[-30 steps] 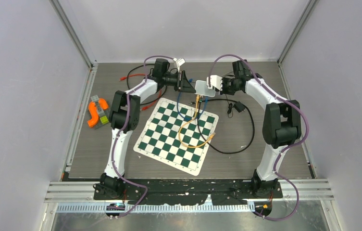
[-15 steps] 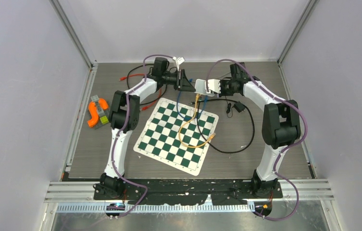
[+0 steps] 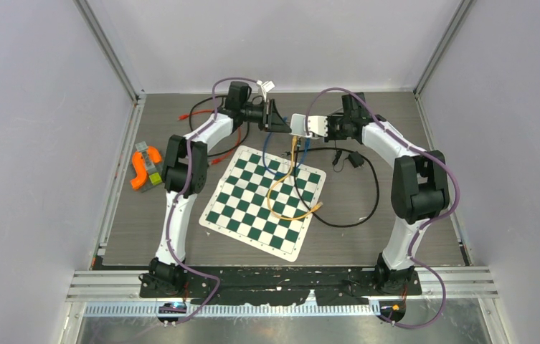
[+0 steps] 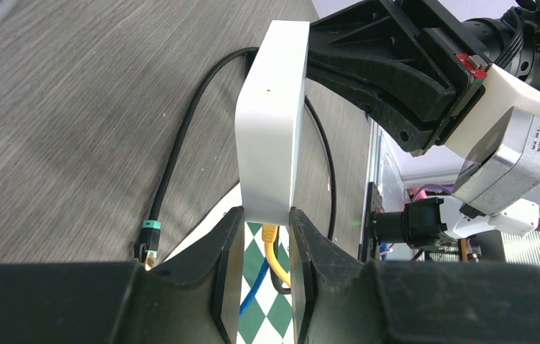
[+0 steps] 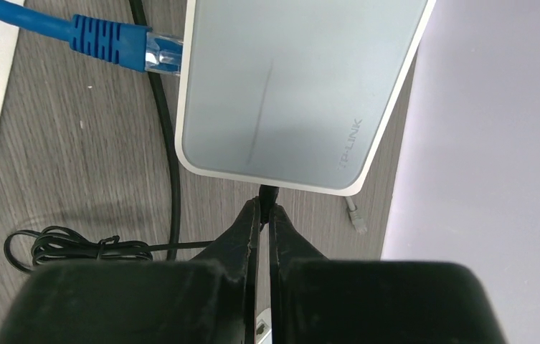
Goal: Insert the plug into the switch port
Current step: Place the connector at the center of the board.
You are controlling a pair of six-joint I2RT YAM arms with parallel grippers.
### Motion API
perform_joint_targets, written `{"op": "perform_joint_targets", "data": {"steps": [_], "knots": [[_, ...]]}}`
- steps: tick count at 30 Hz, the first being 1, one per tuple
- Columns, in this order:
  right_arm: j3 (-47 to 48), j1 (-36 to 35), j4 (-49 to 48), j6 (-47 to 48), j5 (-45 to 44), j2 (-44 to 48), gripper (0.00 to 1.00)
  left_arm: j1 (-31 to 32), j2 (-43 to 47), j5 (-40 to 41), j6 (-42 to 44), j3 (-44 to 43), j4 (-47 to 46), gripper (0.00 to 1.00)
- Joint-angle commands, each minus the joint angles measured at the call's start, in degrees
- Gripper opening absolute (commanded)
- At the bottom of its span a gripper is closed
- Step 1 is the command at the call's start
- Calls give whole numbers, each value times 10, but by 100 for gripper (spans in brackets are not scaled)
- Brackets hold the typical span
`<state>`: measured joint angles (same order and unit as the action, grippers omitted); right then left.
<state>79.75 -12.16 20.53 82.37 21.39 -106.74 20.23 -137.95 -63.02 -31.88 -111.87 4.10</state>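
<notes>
The white switch [image 3: 300,124] hangs above the table's back middle, turned on edge. My left gripper [image 4: 265,215] is shut on its lower end, the switch [image 4: 270,122] rising between the fingers. A yellow cable [image 4: 275,251] and a blue cable [image 5: 120,44] are plugged into it. My right gripper [image 5: 265,208] is shut on a small black plug [image 5: 267,193], whose tip meets the near edge of the switch [image 5: 295,86]. How deep the plug sits in the port is hidden. From above, the left gripper [image 3: 279,118] and right gripper [image 3: 318,126] flank the switch.
A green-and-white chessboard mat [image 3: 252,208] lies below the switch, with the yellow cable [image 3: 281,193] looping over it. A black cable [image 3: 367,208] and its bundled coil [image 5: 73,247] lie to the right. An orange object [image 3: 141,166] sits at the left edge. Red-tipped leads [image 3: 188,115] lie at back left.
Both grippers and the switch have shifted slightly toward the back. The switch has turned more onto its edge. Both grips are unchanged.
</notes>
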Motion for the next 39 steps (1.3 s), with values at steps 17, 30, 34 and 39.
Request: {"op": "perform_joint_targets", "data": {"steps": [17,30,34,39], "knots": [[-11,-12,-64,11,-9,51,5,8,25,-24,45,-46,63,0],[-31,-25,-101,9,-38,65,5,8,23,-19,55,-57,91,0],[-36,-25,-101,11,-35,72,5,7,23,-17,56,-61,98,0],[-48,-29,-106,33,-20,73,5,8,21,-20,54,-64,99,0]]}}
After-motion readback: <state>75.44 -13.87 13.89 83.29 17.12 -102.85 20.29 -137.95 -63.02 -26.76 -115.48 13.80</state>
